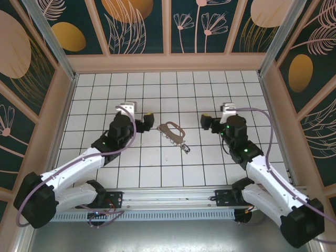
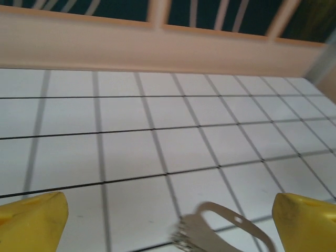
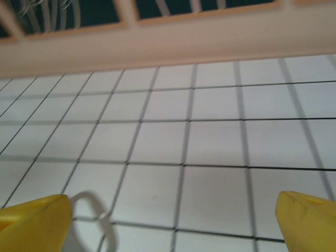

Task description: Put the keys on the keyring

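Note:
The keyring (image 1: 172, 129), a tan-grey strap loop, lies on the white tiled floor between my two arms. The keys (image 1: 185, 148), a tiny dark cluster, rest just below its right end. My left gripper (image 1: 146, 122) hovers left of the loop and is open, with nothing between its yellow fingertips (image 2: 32, 223). The left wrist view has the strap (image 2: 202, 233) low between the jaws, blurred. My right gripper (image 1: 207, 122) is open to the right of the loop. A pale curve of the strap (image 3: 107, 227) shows beside its left fingertip (image 3: 34, 223).
Peach-coloured walls (image 1: 168, 63) with dark patterned panels close in the floor on three sides. Purple cables (image 1: 262, 118) trail along both arms. A metal rail (image 1: 168, 197) runs along the near edge by the arm bases.

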Motion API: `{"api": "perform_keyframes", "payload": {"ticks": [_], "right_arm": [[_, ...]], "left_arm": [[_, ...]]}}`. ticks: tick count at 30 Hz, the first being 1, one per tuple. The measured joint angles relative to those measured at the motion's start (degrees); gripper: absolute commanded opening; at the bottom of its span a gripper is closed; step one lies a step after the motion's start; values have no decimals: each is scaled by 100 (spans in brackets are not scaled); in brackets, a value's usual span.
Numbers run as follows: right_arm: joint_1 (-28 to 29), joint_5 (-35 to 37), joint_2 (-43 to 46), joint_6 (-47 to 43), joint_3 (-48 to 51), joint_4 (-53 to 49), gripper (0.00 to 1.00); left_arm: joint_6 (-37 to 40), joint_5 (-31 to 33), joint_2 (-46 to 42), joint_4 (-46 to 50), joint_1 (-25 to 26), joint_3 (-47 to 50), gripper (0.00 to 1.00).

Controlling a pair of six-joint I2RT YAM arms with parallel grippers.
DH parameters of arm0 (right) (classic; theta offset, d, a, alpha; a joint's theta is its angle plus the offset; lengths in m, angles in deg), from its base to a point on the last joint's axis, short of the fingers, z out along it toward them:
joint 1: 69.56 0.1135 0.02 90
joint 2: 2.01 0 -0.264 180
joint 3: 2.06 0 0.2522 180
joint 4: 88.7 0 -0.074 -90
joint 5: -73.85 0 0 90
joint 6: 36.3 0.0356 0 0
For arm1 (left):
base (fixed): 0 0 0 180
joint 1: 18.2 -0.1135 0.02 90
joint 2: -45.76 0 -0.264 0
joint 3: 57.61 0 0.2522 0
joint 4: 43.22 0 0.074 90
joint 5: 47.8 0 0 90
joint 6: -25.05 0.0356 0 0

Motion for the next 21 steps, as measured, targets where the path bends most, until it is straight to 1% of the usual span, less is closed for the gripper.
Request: {"api": "perform_keyframes", "payload": {"ticks": [3, 5, 8, 11, 12, 14, 17, 19, 21], "right_arm": [[-841, -94, 7, -28, 490, 741, 99], [-1469, -280, -164, -17, 846, 1298, 99], [-2210, -492, -623, 4, 1102, 1722, 99], [-2754, -813, -1084, 24, 1128, 1974, 99], [-2868, -949, -1182, 33, 1152, 2122, 99], [-3029, -1237, -1364, 22, 1357, 2750, 99], [-3045, -1480, -1665, 11, 1917, 3969, 99], [-3047, -1552, -2046, -11, 2350, 4889, 99], [-3045, -1600, -2444, -44, 2579, 5528, 99]], "left_arm": [[0, -20, -52, -4, -610, 39, 99], [0, -13, -87, -85, -990, 177, 99], [42, 26, -149, -293, -1274, 555, 99], [149, 144, -417, -529, -1390, 1091, 99], [179, 188, -520, -581, -1425, 1217, 99], [289, 345, -697, -675, -1517, 1377, 99], [496, 601, -732, -841, -1602, 1394, 99], [654, 811, -658, -986, -1648, 1394, 99], [769, 1005, -522, -1145, -1707, 1401, 99]]}}
